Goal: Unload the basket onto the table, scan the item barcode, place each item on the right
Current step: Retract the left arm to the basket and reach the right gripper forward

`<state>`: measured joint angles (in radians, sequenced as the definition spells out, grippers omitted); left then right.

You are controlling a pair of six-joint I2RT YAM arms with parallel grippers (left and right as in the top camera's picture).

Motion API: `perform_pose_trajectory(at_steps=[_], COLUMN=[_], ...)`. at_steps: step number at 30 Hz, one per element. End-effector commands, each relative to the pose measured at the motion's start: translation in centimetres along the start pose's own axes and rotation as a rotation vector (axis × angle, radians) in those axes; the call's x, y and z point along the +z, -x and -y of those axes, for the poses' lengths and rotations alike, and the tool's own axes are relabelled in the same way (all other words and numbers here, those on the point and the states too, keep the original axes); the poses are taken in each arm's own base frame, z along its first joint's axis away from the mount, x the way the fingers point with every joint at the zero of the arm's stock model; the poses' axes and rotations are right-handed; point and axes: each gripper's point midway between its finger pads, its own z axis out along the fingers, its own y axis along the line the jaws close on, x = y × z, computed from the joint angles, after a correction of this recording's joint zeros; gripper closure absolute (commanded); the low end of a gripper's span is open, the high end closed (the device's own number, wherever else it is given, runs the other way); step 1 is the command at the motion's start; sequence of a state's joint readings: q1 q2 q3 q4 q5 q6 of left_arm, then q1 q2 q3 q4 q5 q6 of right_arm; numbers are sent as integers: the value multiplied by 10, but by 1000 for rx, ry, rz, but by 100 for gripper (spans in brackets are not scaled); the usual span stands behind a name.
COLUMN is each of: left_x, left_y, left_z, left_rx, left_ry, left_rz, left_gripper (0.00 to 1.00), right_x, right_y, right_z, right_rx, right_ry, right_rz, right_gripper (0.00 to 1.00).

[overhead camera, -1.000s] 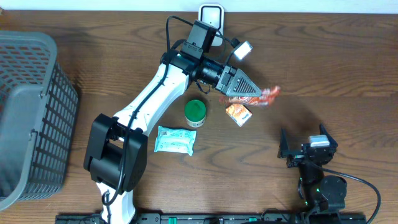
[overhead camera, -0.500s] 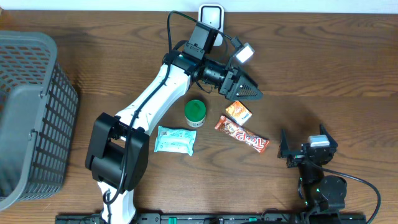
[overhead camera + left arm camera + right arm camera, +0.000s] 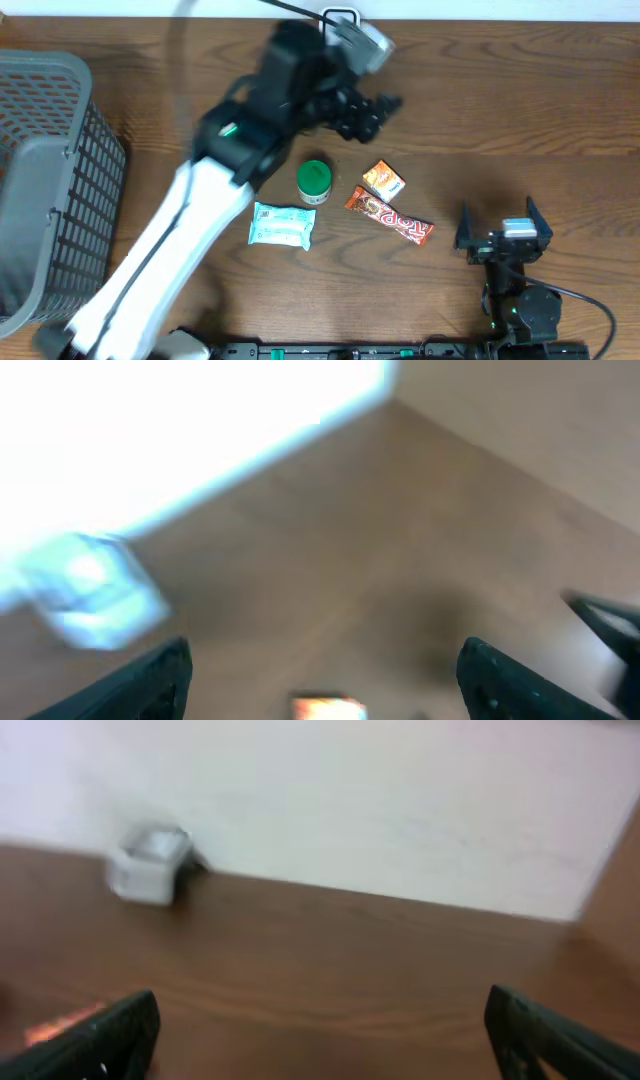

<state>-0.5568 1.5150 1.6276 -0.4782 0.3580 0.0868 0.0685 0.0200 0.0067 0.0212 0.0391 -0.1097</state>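
Red-brown in its wrapper, the chocolate bar lies flat on the wooden bench, slanting down toward the right. It sits just below a small orange packet and to the right of a green-lidded tub. The left hand is well apart from the bar, up toward the far edge and near the white scanner. It is smeared with motion blur. Its wrist view shows the fingers spread wide with nothing between them, only blurred bench below. The right hand sits low on the right side, beyond the bar's right end and not touching it, its fingers also spread wide and empty. A pale blue-green packet lies left of the bar, and a grey basket stands at the left edge.

A second ago the left hand gripped the bar above the orange packet. Half a second ago the bar was already down where it lies now, with the hand open just above. Since then the left arm has swung up and back toward the scanner, and the right arm has shifted slightly to the right.
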Motion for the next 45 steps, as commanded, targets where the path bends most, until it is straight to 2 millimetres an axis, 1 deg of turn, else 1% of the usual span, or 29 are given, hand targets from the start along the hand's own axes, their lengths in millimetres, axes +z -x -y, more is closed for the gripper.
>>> perform_pose_trajectory(at_steps=[1, 3, 5, 7, 8, 10, 12, 13, 15, 18, 21, 24, 26, 28, 29, 31, 34, 36, 38, 40, 42, 45], left_x=[-65, -99, -127, -152, -164, -181, -192, -202, -214, -233, -256, -278, -291, -302, -308, -321, -337, -346, -352, -357, -361, -361], left_y=[35, 48, 56, 62, 65, 68, 71, 73, 74, 74, 72, 70, 71, 70, 69, 68, 67, 66, 65, 64, 64, 64], left_z=[-57, -66, -72, -78, -80, -80, -79, -78, -80, -85, -91, -92, -88, -84, -82, -77, -71, -68, -66, -64, -63, -62], left_rx=[37, 76, 95, 90, 84, 78, 75, 72, 64, 47, 40, 63, 77, 73, 72, 68, 62, 59, 57, 55, 54, 54], left_ry=[422, 528, 614, 687, 716, 742, 750, 761, 797, 868, 965, 1035, 1045, 1045, 1045, 1046, 1047, 1047, 1047, 1047, 1048, 1048], left_rz=[120, 165, 199, 235, 253, 282, 303, 320, 336, 355, 364, 361, 376, 392, 398, 423, 455, 469, 483, 494, 502, 504], left_gripper=[15, 15, 15, 15, 15, 15, 15, 15, 15, 15, 15, 15, 15, 15, 15, 15, 15, 15, 15, 15, 15, 15], right_x=[-3, -9, -18, -30, -35, -41, -46, -45, -41, -32, -32, -35, -34, -35, -34, -31, -25, -18, -12, -4, 3, 6], right_y=[2, -17, -13, -20, -25, -34, -32, -15, 8, 38, 67, 96, 111, 119, 117, 119, 125, 115, 93, 61, 27, -6], right_z=[-31, -52, -80, -101, -107, -114, -118, -121, -120, -111, -106, -111, -117, -123, -122, -125, -134, -143, -152, -168, -189, -220], right_rx=[383, 668, 752, 791, 806, 828, 811, 771, 711, 615, 502, 459, 453, 452, 450, 514, 548, 627, 704, 772, 792, 822], right_ry=[183, 275, 438, 549, 576, 585, 610, 645, 659, 601, 565, 598, 634, 672, 665, 658, 716, 719, 686, 653, 648, 688], right_rz=[-27, -164, -233, -348, -413, -527, -591, -612, -614, -645, -691, -711, -701, -693, -699, -703, -670, -725, -821, -945, -1056, -1198], right_gripper=[1, 1, 1, 1, 1, 1, 1, 1, 1, 1, 1, 1, 1, 1, 1, 1, 1, 1, 1, 1, 4, 7])
